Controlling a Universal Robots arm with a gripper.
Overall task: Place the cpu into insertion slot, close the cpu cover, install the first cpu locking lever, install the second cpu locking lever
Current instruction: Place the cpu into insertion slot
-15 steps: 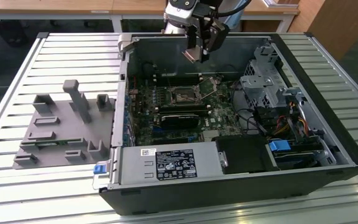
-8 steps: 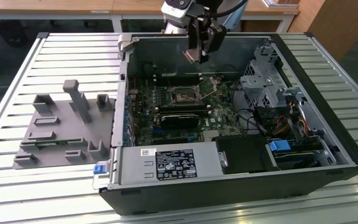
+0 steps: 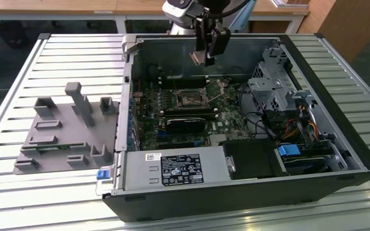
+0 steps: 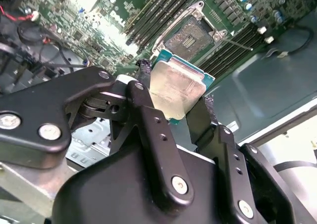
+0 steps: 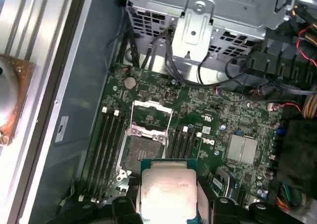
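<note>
The gripper (image 3: 205,56) hangs over the slot (image 5: 141,152), inside the open case (image 3: 236,197). Its fingers (image 4: 148,117) are narrow and pinch the cpu (image 4: 176,87) by two opposite edges. That grip leaves the metal top and the underside free, likely so the chip can go down without anything pressing on its contacts. The cpu is in the air, well above the slot and a little off to one side of it. It is roughly level in the first wrist view and touches nothing but the fingers.

The slot lies bare below, its dark contact field showing. The cover (image 5: 152,116) is swung up and back from the slot's far edge, which leaves the way down open. No chip is seated and nothing is locked yet, so the work appears to be at its first step.

Long memory slots (image 5: 111,140) run just beside the slot on both sides, all on the green board (image 5: 223,110). Beyond the slot a metal drive cage (image 5: 198,16) stands at the case wall. Well apart from the slot, outside the case on the exterior view's left, a grey fixture (image 3: 63,130) rests on the slatted surface (image 3: 75,57).
</note>
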